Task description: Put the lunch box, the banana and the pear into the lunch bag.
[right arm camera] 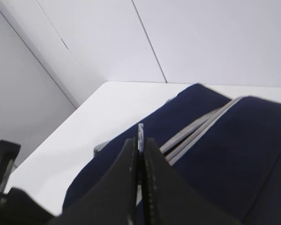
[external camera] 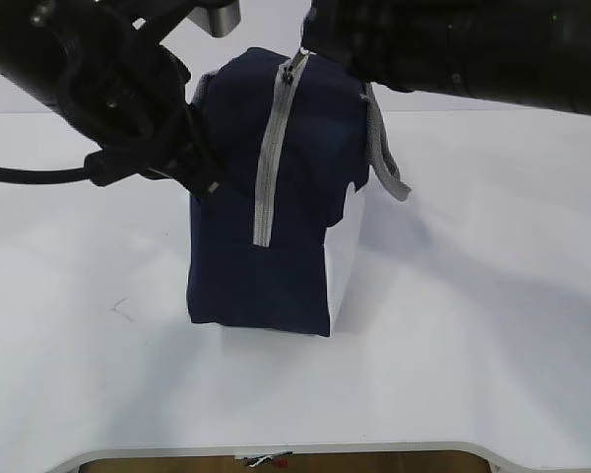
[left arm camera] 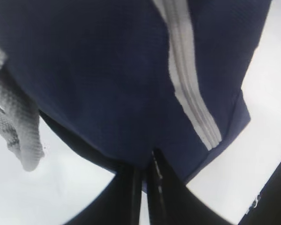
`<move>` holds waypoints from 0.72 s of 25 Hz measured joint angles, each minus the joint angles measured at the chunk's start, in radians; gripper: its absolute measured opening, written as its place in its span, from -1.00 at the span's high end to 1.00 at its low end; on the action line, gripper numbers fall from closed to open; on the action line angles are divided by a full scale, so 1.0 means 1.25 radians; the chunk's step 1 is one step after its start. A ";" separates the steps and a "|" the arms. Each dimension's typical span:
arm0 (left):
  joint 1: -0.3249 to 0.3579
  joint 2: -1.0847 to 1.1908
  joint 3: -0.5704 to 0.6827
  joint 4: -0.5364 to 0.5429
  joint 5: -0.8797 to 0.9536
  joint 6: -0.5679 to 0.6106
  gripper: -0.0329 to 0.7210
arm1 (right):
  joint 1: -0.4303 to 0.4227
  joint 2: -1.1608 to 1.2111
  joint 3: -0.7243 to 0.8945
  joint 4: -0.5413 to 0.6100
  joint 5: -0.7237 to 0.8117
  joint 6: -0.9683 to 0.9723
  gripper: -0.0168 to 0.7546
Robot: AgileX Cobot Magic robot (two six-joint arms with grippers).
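The navy lunch bag (external camera: 295,256) stands upright in the middle of the table, its grey zipper (external camera: 269,168) closed down the front face, a white panel at its lower right. My left gripper (external camera: 205,182) is shut on the bag's fabric at its upper left side; the left wrist view shows the black jaws pinching a navy fold (left arm camera: 145,164). My right gripper (external camera: 310,44) is shut on the metal zipper pull (external camera: 295,65) at the bag's top; the pull shows between the jaws in the right wrist view (right arm camera: 140,133). Lunch box, banana and pear are out of view.
A grey strap handle (external camera: 386,158) hangs off the bag's right side, another loop (left arm camera: 18,131) hangs by the left gripper. The white table (external camera: 473,345) surrounds the bag, with its front edge (external camera: 276,450) near the bottom.
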 joint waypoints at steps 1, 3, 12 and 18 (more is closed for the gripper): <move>0.000 -0.003 0.000 0.000 0.002 0.000 0.93 | 0.001 0.007 -0.011 -0.005 0.006 0.000 0.93; 0.000 -0.008 0.000 0.002 0.008 0.000 0.93 | 0.001 0.019 -0.036 -0.017 0.023 -0.002 0.93; 0.000 -0.008 0.000 0.014 0.014 0.000 0.93 | 0.005 0.085 -0.131 -0.065 0.104 -0.002 0.93; 0.000 -0.008 0.000 0.022 0.036 -0.002 0.93 | 0.005 0.122 -0.188 -0.072 0.150 -0.002 0.93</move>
